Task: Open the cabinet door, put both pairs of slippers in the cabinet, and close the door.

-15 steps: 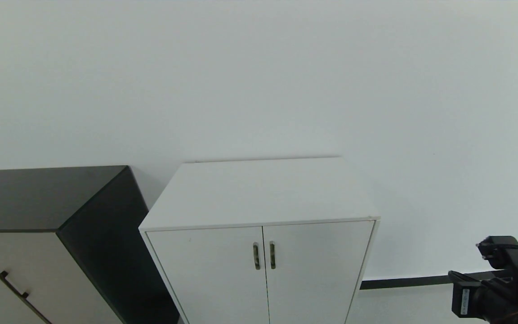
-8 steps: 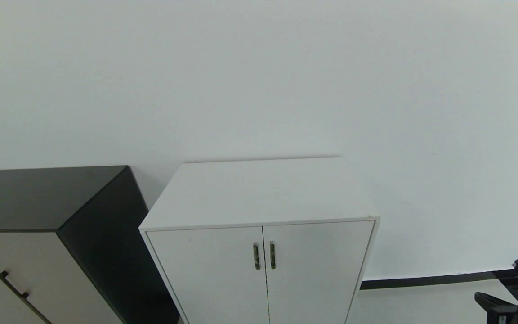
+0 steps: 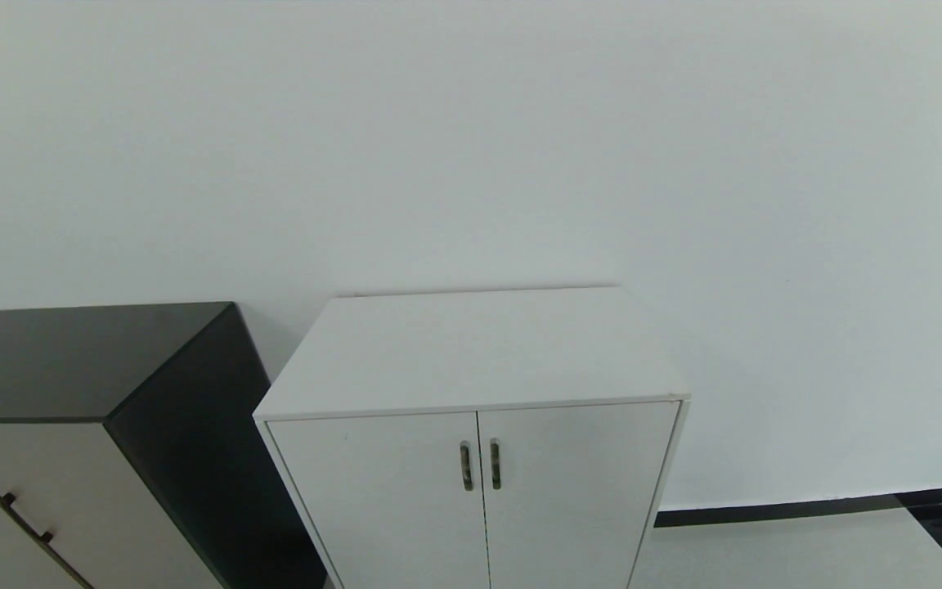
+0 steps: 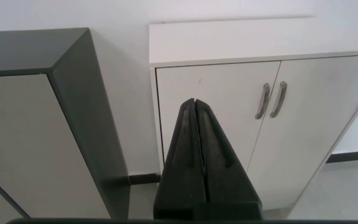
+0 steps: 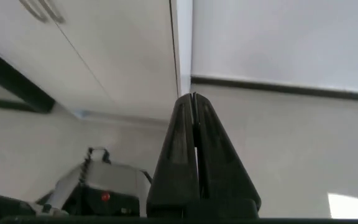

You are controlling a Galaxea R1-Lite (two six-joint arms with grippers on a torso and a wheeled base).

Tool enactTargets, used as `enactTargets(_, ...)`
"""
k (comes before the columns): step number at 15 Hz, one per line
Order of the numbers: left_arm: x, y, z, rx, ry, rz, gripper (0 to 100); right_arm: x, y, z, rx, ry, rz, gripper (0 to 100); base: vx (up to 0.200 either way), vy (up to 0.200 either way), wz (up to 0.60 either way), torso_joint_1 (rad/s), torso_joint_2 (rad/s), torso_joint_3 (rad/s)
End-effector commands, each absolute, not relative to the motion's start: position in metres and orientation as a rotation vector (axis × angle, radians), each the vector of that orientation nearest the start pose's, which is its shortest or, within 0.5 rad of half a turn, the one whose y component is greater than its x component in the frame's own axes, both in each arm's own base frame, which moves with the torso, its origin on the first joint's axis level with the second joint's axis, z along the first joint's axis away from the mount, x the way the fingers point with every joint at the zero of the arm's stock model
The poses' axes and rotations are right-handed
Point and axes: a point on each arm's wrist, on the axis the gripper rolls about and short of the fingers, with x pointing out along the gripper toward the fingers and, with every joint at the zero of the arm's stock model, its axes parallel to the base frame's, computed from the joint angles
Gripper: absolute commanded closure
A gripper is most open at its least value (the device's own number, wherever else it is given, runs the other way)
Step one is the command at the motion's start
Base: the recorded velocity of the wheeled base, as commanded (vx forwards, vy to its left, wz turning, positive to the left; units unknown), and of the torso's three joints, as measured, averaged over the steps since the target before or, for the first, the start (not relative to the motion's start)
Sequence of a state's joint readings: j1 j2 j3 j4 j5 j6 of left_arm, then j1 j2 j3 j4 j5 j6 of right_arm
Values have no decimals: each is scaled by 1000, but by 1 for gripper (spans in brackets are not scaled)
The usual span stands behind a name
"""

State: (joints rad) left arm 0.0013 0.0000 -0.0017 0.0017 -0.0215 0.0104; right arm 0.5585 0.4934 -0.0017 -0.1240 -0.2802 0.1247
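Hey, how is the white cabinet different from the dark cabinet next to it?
Colour: the white cabinet is white all over, while the dark cabinet has a black top and side with a pale front.
Handles: the white cabinet has two upright handles paired at the seam of its double doors; the dark cabinet shows a single handle on its front.
Shared: both stand side by side against the wall, and both look shut.

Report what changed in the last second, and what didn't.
The right gripper, shut on nothing, moved sideways with its arm past the lower right edge of the head view. Nothing was taken hold of or let go. The white cabinet stayed put with both doors closed, and the dark cabinet beside it did not move.
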Motion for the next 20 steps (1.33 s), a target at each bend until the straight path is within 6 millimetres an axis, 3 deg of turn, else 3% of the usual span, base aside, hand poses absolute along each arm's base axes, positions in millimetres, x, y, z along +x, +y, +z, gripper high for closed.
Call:
enactTargets(1,-23,-1,76,12,1,-20,100,-5,-8,82,37,168,433,100,0,0,0,0,0,0)
enactTargets(3,-23,-1,76,12,1,-20,100,-6,-5,79,-70,185,547,100,0,0,0,0,0,0)
enactTargets(7,-23,-1,76,11,1,-20,100,-3,-3,79,-83,239,505,100,0,0,0,0,0,0)
enactTargets(11,-23,-1,76,12,1,-20,100,-8,-2,79,-33,191,142,100,0,0,0,0,0,0)
enactTargets(13,-23,-1,76,12,1,-20,100,-15,-3,77,-20,97,100,100,0,0,0,0,0,0)
enactTargets(20,-23,-1,76,14,1,-20,100,-15,-5,78,52,97,31,100,0,0,0,0,0,0)
